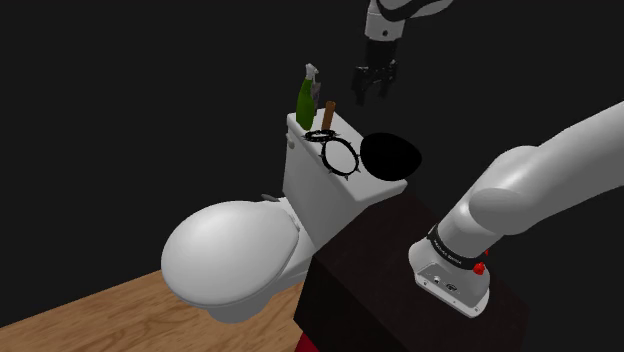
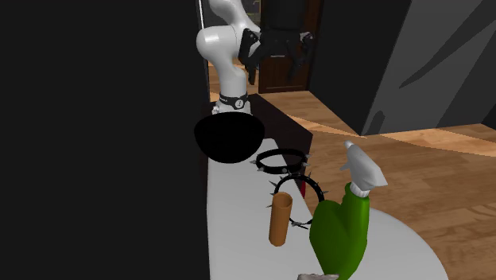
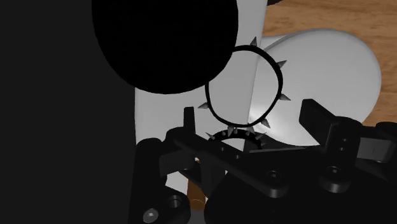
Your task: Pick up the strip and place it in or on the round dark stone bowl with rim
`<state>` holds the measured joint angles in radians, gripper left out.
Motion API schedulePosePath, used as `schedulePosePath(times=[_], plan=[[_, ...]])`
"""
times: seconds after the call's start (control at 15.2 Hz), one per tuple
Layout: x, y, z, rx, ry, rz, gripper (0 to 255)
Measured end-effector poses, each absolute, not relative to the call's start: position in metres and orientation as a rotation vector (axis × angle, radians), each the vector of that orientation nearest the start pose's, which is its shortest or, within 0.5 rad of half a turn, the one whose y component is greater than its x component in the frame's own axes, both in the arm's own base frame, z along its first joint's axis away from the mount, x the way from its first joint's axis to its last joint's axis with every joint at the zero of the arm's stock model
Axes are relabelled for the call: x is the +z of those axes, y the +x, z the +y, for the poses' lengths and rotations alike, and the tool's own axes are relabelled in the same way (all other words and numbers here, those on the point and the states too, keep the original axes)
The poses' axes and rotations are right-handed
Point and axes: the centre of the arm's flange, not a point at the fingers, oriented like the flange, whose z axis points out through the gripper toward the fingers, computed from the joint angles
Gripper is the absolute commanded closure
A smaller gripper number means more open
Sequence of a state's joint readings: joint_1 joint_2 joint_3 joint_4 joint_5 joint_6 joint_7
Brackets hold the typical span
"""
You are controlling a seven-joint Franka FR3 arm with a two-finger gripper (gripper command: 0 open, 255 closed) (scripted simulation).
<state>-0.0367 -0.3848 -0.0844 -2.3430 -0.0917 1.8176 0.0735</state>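
Observation:
The strip is a black spiked band curled into loops, lying on the white toilet tank lid. Right beside it, at the lid's end nearest the stand, sits the round black bowl. My gripper hangs in the air above the lid, open, with nothing between its fingers. In the second exterior view the strip lies just in front of the bowl, and the gripper is high behind them. The wrist view looks down past the gripper at the strip and bowl.
A green bottle and a brown upright cylinder stand at the lid's far end from the bowl. The closed toilet seat lies below the tank over wood flooring. The dark stand adjoins the tank. Black area surrounds.

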Motion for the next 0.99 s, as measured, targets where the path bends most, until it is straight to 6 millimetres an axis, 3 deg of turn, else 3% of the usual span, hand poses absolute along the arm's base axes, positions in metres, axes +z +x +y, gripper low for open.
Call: schedulePosePath(times=[0.99], plan=[[0.312, 0.533, -0.122, 0.306, -3.050, 0.490, 0]])
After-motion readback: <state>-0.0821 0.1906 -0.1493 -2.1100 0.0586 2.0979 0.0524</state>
